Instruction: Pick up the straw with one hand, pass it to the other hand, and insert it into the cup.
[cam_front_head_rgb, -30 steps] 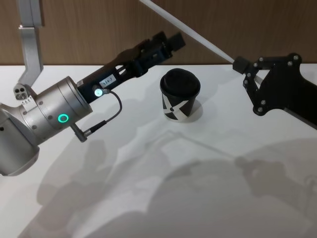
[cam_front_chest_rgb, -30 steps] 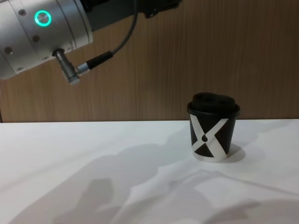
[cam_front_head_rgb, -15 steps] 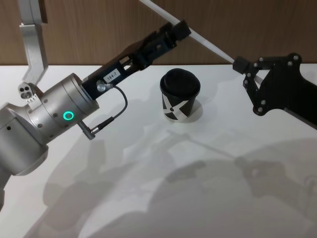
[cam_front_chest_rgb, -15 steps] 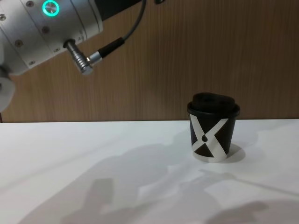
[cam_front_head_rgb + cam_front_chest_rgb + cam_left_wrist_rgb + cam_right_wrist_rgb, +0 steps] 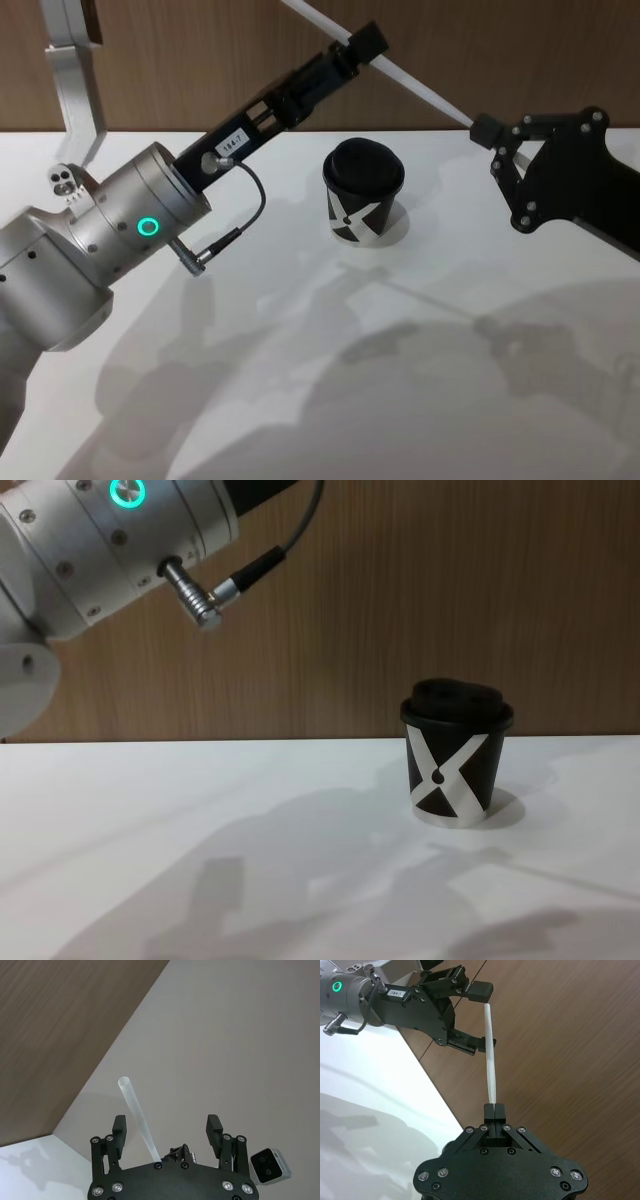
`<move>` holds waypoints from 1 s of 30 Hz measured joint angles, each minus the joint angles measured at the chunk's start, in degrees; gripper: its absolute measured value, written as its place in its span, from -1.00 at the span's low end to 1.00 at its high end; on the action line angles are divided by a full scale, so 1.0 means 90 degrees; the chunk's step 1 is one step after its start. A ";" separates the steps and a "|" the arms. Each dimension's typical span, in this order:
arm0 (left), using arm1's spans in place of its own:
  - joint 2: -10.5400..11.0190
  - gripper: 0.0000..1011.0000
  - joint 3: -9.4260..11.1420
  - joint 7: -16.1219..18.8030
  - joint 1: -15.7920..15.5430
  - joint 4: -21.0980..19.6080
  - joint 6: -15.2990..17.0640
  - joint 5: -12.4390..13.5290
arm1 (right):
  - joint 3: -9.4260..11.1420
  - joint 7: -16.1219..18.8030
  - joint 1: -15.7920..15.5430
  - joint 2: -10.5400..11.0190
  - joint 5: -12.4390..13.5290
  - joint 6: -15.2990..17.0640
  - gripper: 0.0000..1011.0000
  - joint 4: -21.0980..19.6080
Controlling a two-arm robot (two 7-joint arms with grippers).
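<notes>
Left gripper (image 5: 167,1125) has risen, apparently straddling the straw (image 5: 420,90) slanting up-left.

Tally for your log:
- Straws: 1, the straw (image 5: 420,90), a single white tube.
- Cups: 1, the cup (image 5: 362,212), standing toward the far edge of the table (image 5: 300,400).
- Lids: 1, the domed lid (image 5: 363,167), on that cup.
- Marks you can count on the cup wall: 1 white X (image 5: 452,770), 1 black dot (image 5: 437,777).
- Grippers: 2, the left gripper (image 5: 358,50) and the right gripper (image 5: 483,130).
- Cables: 1, the dark cable (image 5: 245,215), with 1 metal plug (image 5: 205,600).
- Green ring lights: 1 (image 5: 149,227).
- Tables: 1.
</notes>
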 joint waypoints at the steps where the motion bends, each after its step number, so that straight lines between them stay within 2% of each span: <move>1: -0.0007 0.98 0.0004 -0.0002 -0.0007 0.0009 -0.0001 -0.0011 | 0.0000 0.0000 0.0000 0.0000 0.0000 0.0000 -0.99 0.0000; 12: -0.0053 0.94 0.0041 -0.0015 -0.0052 0.0082 -0.0015 -0.0119 | 0.0000 0.0000 0.0000 0.0000 0.0000 0.0000 -1.00 0.0000; 22: -0.0072 0.45 0.0053 -0.0022 -0.0069 0.0108 -0.0020 -0.0159 | 0.0000 0.0000 0.0000 0.0000 0.0000 0.0000 -1.00 0.0000; 23: -0.0074 0.33 0.0054 -0.0022 -0.0070 0.0112 -0.0021 -0.0164 | 0.0000 0.0000 0.0000 0.0000 0.0000 0.0000 -1.00 0.0000; 30: -0.0078 -0.11 0.0059 -0.0024 -0.0073 0.0120 -0.0023 -0.0176 | 0.0000 0.0000 0.0000 0.0000 0.0000 0.0000 -1.00 0.0000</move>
